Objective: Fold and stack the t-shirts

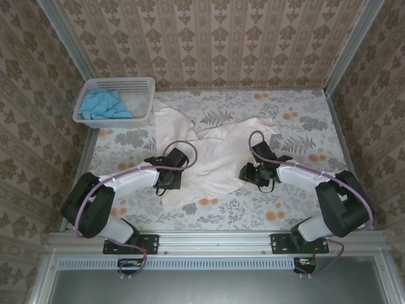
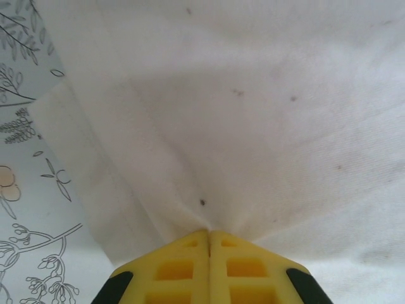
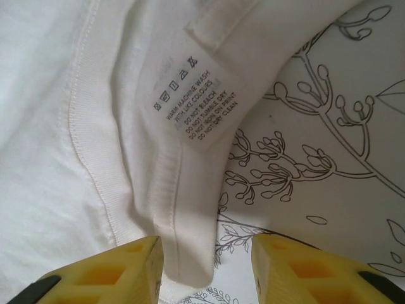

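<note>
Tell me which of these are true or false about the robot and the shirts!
1. The blue t-shirt lies inside the white basket. True.
2. The left gripper is pinching the white t-shirt. True.
3. The right gripper is shut tight on the blue t-shirt. False: its jaws stand apart, with an edge of the white t-shirt between them, near the washing label.
4. The white t-shirt is neatly folded. False: it lies spread out and rumpled on the table.
</note>
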Robot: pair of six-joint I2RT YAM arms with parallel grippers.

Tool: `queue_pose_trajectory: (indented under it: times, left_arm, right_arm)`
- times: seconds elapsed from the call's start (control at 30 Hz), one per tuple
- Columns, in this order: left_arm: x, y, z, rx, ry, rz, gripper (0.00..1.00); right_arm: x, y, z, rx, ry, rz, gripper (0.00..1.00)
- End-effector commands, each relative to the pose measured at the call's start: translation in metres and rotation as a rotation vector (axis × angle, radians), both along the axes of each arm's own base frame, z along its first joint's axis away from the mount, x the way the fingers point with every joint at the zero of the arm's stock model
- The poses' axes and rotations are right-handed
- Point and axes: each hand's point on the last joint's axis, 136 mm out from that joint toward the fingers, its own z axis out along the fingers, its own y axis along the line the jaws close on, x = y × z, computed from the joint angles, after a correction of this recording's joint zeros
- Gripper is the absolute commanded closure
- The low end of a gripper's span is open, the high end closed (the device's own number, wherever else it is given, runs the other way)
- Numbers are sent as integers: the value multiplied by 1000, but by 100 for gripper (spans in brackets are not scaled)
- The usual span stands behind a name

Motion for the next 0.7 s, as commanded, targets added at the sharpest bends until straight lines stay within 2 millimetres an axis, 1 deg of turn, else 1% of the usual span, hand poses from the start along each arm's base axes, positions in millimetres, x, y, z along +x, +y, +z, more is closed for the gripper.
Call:
queue_pose_trajectory:
  times: [0.0, 0.1, 0.2, 0.23, 0.4, 0.47, 0.57, 0.67]
  left_arm:
    - [3, 6, 13, 2, -49, 12, 100]
    - [5, 7, 21, -11, -78, 16, 100]
    - [7, 8, 28, -17, -103, 19, 100]
    - [8, 8, 29, -17, -107, 19, 100]
    - [11, 7, 36, -32, -129, 14, 100]
    - [14, 3, 43, -52, -151, 12, 100]
    - [21, -1, 58, -87, -201, 17, 100]
    - [29, -8, 78, -142, -264, 17, 100]
  right_arm:
    - [-3, 6, 0, -7, 20, 25, 57]
    - [-5, 9, -3, -10, 29, 35, 58]
    - [-7, 12, -6, -6, 38, 44, 63]
    - [-8, 13, -7, -6, 43, 47, 67]
    - [-7, 15, -8, -2, 44, 51, 92]
    - [-6, 14, -6, -2, 38, 47, 99]
    - [-5, 10, -1, -13, 20, 29, 100]
    - [-3, 0, 6, -11, 6, -3, 100]
